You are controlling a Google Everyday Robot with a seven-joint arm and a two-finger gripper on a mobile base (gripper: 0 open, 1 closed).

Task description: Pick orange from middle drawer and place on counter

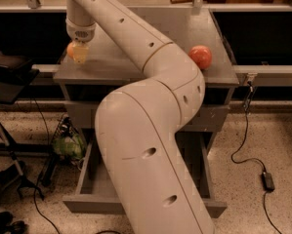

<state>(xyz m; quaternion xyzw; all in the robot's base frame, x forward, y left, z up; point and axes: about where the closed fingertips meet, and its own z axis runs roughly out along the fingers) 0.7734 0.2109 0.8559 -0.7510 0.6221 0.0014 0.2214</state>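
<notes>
My gripper [78,48] hangs from the long cream arm over the front-left corner of the counter [126,65]. It is opening to let go of the orange [76,54], a small yellow-orange fruit just above the counter's surface near its left rim. The middle drawer [89,204] stands pulled out at the bottom of the cabinet. My arm's big lower link covers most of the drawer's inside and its handle. What shows of the drawer's inside is bare grey.
A larger red-orange ball [200,56] rests on the counter's right side. The closed upper drawer front [82,113] lies under the counter. A green bundle [67,145] sits left of the cabinet, beside black stands [9,77]. A cable and power brick [267,180] lie on the floor at right.
</notes>
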